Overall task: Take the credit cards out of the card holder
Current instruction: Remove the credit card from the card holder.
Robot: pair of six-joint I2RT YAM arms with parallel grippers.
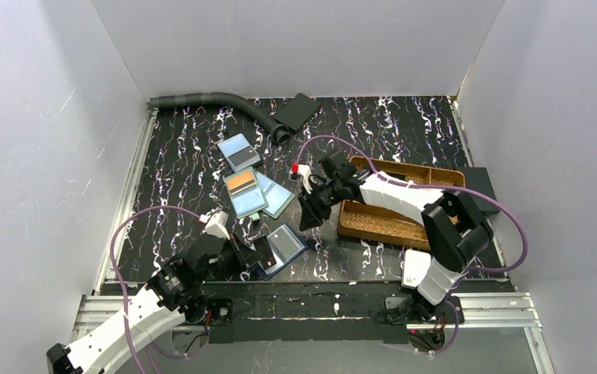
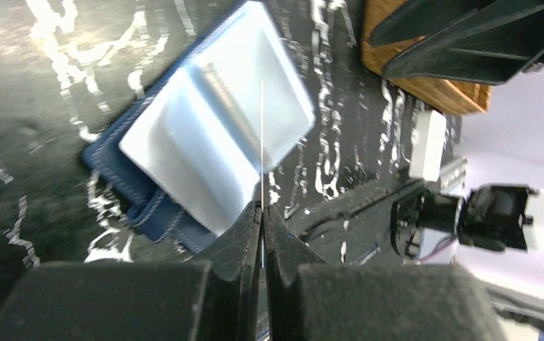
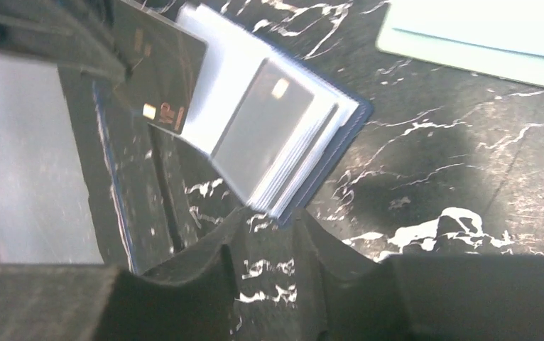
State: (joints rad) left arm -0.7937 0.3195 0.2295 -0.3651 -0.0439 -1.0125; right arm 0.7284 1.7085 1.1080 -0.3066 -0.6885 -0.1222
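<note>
1. Left tool (image 2: 262, 209): jaws pressed fully together on a thin dark leaf (image 3: 159, 74), which shows only as a hairline, edge-on, in the left wrist view. Whether this leaf is a bare card or a sleeve page with a card inside cannot be determined.
2. Right tool (image 3: 270, 213): jaws partly apart with nothing between them. It hangs just off one corner of the holder, at the holder's 1 o'clock in the top view.
3. Card holder (image 1: 284, 248): lies open at 6 o'clock on the desk (image 1: 404, 132), near the front edge, with the left tool at its 9 o'clock. It has a navy stitched cover and a fanned stack of clear, glossy sleeve pages. Expect it to be light and to slide or lift when a card is pulled, so pin it at the cover or spine.
4. Other card holders (image 1: 243, 191): these lie flat at 11 o'clock of the holder. One is orange-topped, with a teal one touching its 3 o'clock side. A light blue one (image 1: 239, 152) lies farther out. They are thin, stiff and smooth, and flat on the desk they offer little edge to grip.
5. Seated card (image 3: 269, 124): grey with a small bright chip, lying under the top sleeve page. It is judged stiff but slippery. Grip whatever short edge the sleeve mouth exposes, pads flat on both faces, and draw in line with the sleeve. Which side the mouth is on cannot be read.
</note>
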